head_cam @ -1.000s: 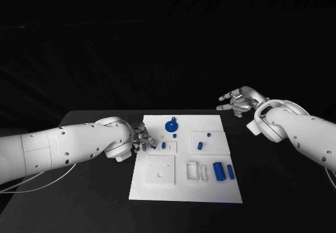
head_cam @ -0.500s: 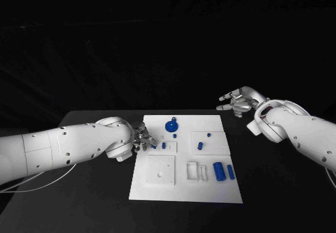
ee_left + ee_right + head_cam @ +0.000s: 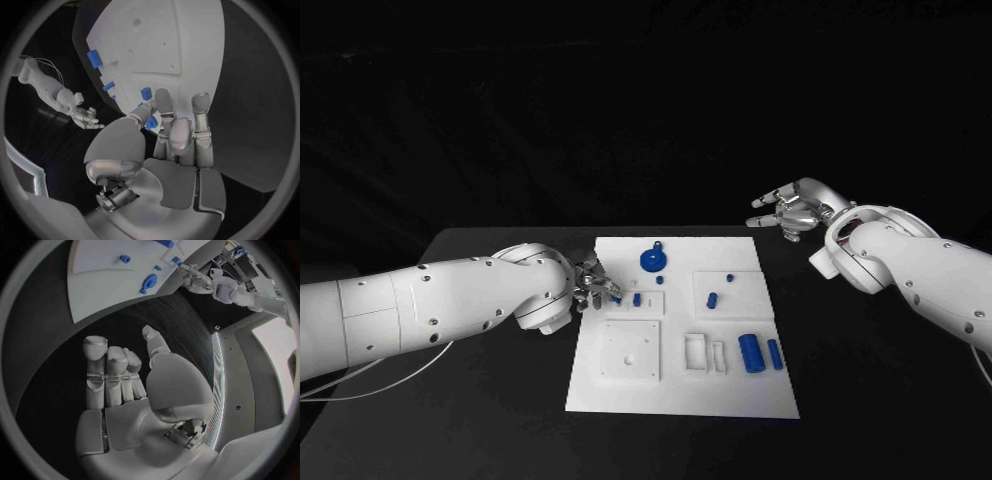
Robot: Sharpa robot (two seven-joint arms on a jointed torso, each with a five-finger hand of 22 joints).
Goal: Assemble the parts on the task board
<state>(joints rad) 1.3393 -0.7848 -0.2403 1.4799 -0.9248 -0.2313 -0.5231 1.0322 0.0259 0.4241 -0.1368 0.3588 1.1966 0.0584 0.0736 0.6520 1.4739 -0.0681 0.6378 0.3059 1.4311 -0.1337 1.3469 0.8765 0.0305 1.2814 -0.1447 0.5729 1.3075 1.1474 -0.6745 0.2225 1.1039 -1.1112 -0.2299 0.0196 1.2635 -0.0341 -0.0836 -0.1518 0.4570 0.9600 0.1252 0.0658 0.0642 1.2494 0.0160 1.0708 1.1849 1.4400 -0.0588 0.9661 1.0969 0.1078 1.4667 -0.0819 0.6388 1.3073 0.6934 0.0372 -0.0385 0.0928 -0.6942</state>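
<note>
The white task board (image 3: 682, 385) lies in the middle of the black table. My left hand (image 3: 593, 284) is at the board's left edge. Its thumb and a finger pinch a small blue part (image 3: 150, 122) just over the board (image 3: 181, 50). Another small blue part (image 3: 638, 298) stands close beside the fingertips. A round blue part with a stem (image 3: 652, 260) sits farther back. Two blue cylinders (image 3: 751, 352) lie at the board's near right. My right hand (image 3: 790, 210) hovers beyond the board's far right corner, with fingers apart and nothing in them (image 3: 125, 385).
Small blue parts (image 3: 713, 298) stand on the board's right half. A white raised block (image 3: 630, 352) and a white slotted piece (image 3: 705, 352) occupy the near half. Bare black table (image 3: 488, 400) flanks the board on both sides.
The left forearm has shifted slightly. Both hands and the parts stand as before.
</note>
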